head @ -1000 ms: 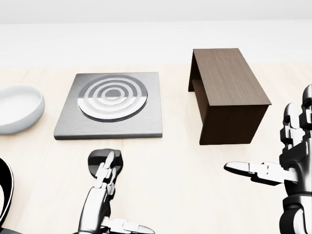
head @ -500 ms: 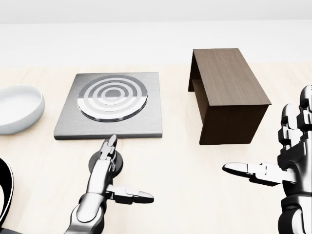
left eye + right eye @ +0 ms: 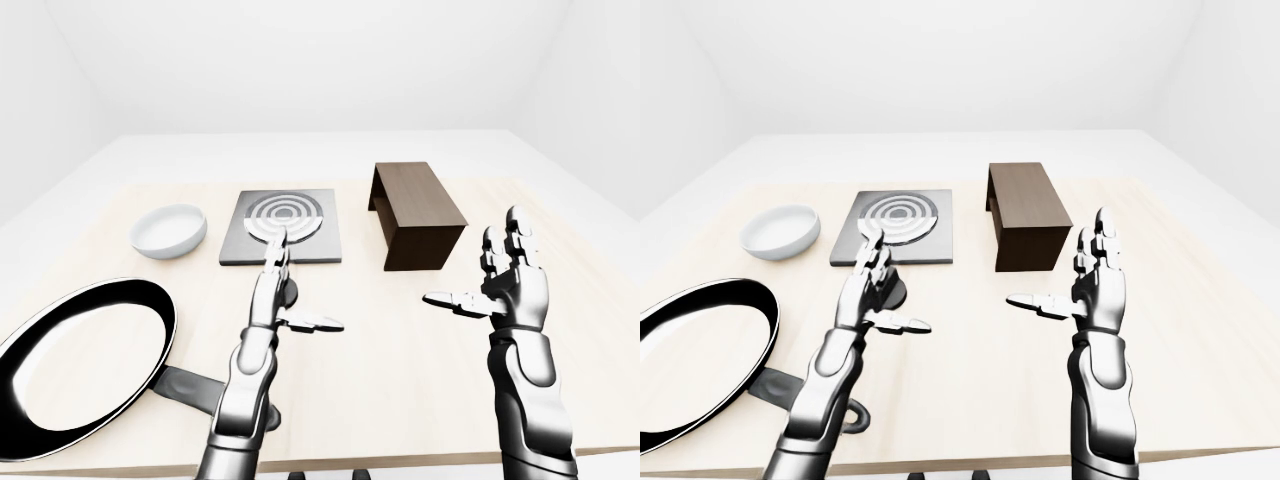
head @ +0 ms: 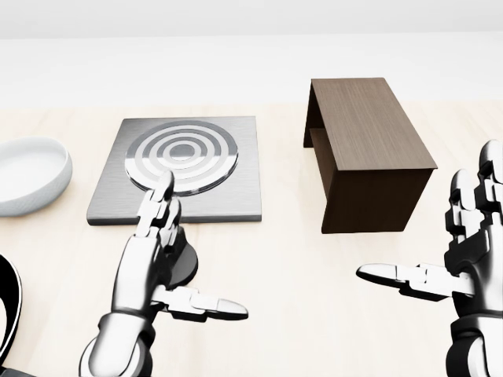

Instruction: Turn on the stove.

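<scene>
Left hand (image 4: 153, 255) released, fingers stretched toward the stove (image 4: 178, 169), above a dark knob (image 4: 182, 263). Right hand (image 4: 464, 251) released too, beside the wooden box (image 4: 365, 153).

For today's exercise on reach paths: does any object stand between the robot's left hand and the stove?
Nothing visible does. The left hand, fingers open, is raised above the dark knob just below the stove. The bowl, brown box and frying pan all lie off to the sides.

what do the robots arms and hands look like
Both the left hand and right hand are glossy chrome silver with dark joint seams, each with five segmented fingers. The forearms are rounded metallic shells. No cables, markings or sleeves show.
</scene>
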Controlling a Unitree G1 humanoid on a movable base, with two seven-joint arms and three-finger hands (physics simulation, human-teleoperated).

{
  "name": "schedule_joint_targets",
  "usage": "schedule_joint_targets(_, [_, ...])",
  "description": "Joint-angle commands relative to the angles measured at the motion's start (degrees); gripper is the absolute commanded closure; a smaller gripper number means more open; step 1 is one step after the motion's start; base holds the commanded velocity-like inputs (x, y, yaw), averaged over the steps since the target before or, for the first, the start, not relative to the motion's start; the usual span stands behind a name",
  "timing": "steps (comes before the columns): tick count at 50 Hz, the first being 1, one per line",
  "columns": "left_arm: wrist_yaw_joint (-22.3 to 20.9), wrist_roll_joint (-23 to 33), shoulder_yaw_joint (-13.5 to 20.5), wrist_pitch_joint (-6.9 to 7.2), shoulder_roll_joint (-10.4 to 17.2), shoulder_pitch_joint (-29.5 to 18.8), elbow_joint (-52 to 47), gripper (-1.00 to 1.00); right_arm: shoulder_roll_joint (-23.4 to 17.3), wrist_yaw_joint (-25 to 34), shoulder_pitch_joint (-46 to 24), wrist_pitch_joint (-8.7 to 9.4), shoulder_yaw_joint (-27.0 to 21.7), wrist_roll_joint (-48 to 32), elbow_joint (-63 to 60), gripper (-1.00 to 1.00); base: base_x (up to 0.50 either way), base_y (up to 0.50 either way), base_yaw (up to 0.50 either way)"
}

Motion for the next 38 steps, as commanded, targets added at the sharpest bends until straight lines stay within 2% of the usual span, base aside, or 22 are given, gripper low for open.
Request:
schedule_joint_targets(1, [0.71,0.21,-1.71,0.63,0.63,8.02,-15.63,-1.00,0.09,0.06,0.13,0.00,0.08,-0.01,-0.35,-1.00,0.00,0.00,0.00])
schedule_joint_targets(3, [1.15,0.50,-1.34,-0.60,0.83,8.65,-15.46,-1.00,0.13,0.12,0.18,0.00,0.12,-0.06,-0.10,-1.00,0.00,0.00,0.00])
schedule_joint_targets(7, [3.73,1.54,0.26,-5.73,0.91,9.54,-13.60,-1.00,0.20,0.13,0.25,0.00,0.35,-0.26,-0.24,-1.00,0.00,0.00,0.00])
schedule_joint_targets(8, [4.15,1.74,0.42,-6.58,0.91,9.61,-13.17,-1.00,0.19,0.14,0.24,0.00,0.31,-0.23,-0.28,-1.00,0.00,0.00,0.00])
schedule_joint_targets(9, [4.98,2.14,0.70,-8.51,0.88,9.86,-12.37,-1.00,0.12,0.14,0.17,0.00,0.16,-0.12,-0.34,-1.00,0.00,0.00,0.00])
schedule_joint_targets(11, [5.56,2.04,0.79,-9.37,0.78,10.09,-12.35,-1.00,0.11,0.08,0.11,0.00,0.14,-0.10,-0.52,-1.00,0.00,0.00,0.00])
schedule_joint_targets(21, [8.64,3.09,0.73,-9.37,0.57,10.62,-9.98,-1.00,0.11,0.13,0.07,0.00,0.17,-0.15,-0.62,-1.00,0.00,0.00,0.00])
schedule_joint_targets(38, [8.46,1.06,1.71,-9.37,0.69,10.04,-6.36,-1.00,0.33,0.13,0.31,0.00,0.78,-0.49,-0.25,-1.00,0.00,0.00,0.00])
